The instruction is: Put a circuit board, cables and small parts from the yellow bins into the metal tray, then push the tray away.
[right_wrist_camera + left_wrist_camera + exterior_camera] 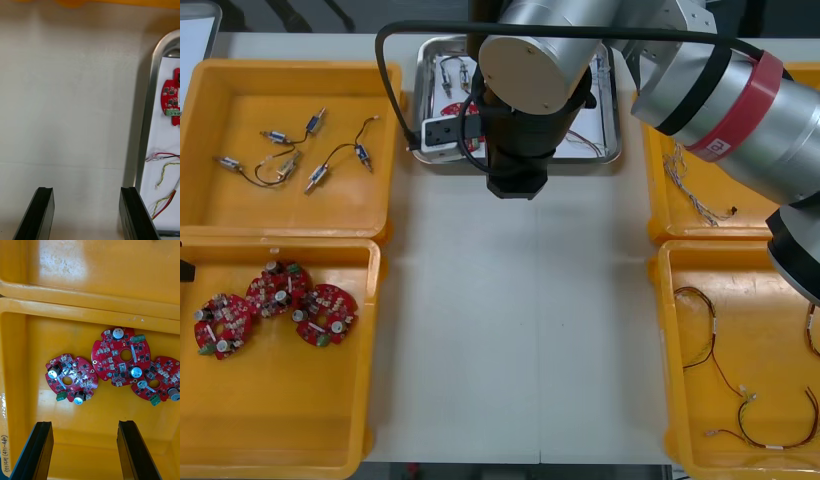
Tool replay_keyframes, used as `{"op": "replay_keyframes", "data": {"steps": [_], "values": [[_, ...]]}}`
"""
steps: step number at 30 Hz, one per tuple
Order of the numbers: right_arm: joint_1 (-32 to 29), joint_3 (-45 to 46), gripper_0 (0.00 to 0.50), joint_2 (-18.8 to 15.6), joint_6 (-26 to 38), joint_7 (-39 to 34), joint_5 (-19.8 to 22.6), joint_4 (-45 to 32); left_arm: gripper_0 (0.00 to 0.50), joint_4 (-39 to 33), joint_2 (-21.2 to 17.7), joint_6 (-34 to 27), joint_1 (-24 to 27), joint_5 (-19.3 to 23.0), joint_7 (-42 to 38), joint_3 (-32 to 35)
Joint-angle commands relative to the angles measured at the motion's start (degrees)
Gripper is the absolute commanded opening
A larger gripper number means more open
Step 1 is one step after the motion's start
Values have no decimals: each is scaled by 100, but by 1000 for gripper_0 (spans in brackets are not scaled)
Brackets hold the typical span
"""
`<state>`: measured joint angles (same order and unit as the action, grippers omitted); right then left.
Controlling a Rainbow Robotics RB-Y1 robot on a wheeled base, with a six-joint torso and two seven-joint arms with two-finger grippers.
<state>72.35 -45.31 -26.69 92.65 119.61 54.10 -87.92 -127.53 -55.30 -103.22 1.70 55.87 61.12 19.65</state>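
Mostly we lose the metal tray point(425, 70) behind the right arm point(530, 60) at the table's point(520, 320) far edge; right end effector point(87, 191) gapes beside its rim, left end effector point(84, 423) gapes over circuit boards point(122, 356).

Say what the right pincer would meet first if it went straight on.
The right pincer would probably meet the light table beside the shiny metal tray's rim; depth is unclear. The left pincer hovers over round red circuit boards.

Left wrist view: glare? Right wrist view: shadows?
Left wrist view: glare patch inside the neighbouring yellow bin, past the circuit boards ahead of the open left pincer. Right wrist view: the metal tray shadows the table beside the open right pincer.
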Motion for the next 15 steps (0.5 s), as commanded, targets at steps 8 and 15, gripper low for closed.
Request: {"op": "replay_keyframes", "data": {"steps": [8,15], "values": [[-907,462,500,-310,808,-1678,-338,-2150,500,-141,55,57,138,-50,154,162],[-1425,1024,500,-310,1608,-2724,-400,-2713,500,-141,55,57,138,-50,154,162]]}}
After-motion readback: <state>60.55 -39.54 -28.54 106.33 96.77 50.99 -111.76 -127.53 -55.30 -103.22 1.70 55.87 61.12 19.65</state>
